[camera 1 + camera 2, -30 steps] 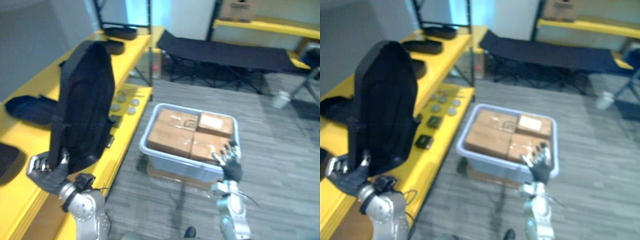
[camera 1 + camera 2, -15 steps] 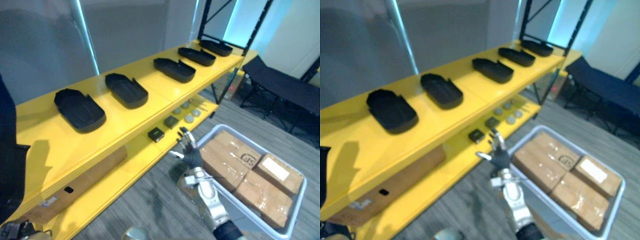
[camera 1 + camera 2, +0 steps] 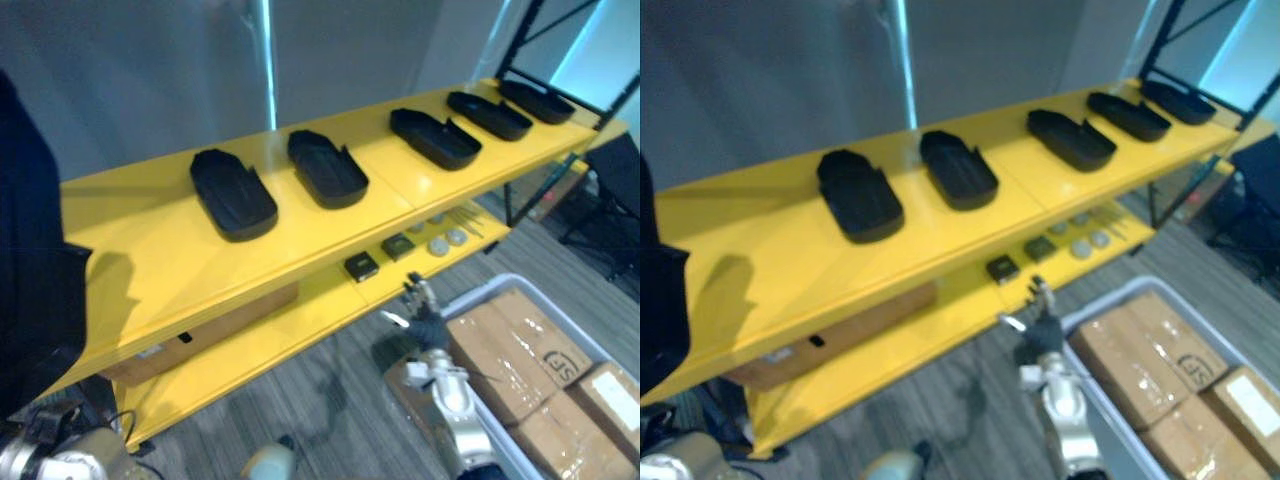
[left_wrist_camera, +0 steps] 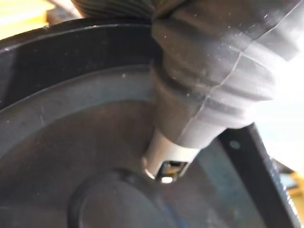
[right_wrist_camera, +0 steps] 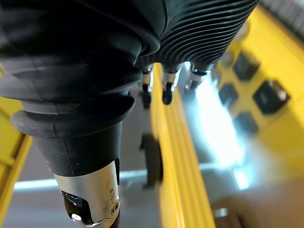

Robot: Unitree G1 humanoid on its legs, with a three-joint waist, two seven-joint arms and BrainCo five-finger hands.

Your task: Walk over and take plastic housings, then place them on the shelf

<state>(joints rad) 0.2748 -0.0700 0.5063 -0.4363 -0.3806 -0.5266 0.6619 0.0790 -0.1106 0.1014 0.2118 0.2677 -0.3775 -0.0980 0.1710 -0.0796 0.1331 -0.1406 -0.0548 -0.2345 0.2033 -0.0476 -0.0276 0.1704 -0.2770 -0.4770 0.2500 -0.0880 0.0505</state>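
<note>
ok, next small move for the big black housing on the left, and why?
Probably swing the left hand with the housing over the bare yellow stretch of the top shelf, beside the row of housings lying there. That spot looks free; the right hand hangs open, idle.

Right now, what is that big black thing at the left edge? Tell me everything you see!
It is a black plastic housing, large and matte, held upright in front of the near end of the yellow shelf. The left wrist view shows its hollow inside: smooth, with a raised rim and a round bump. The left hand holds it, thumb on the inner face.
</note>
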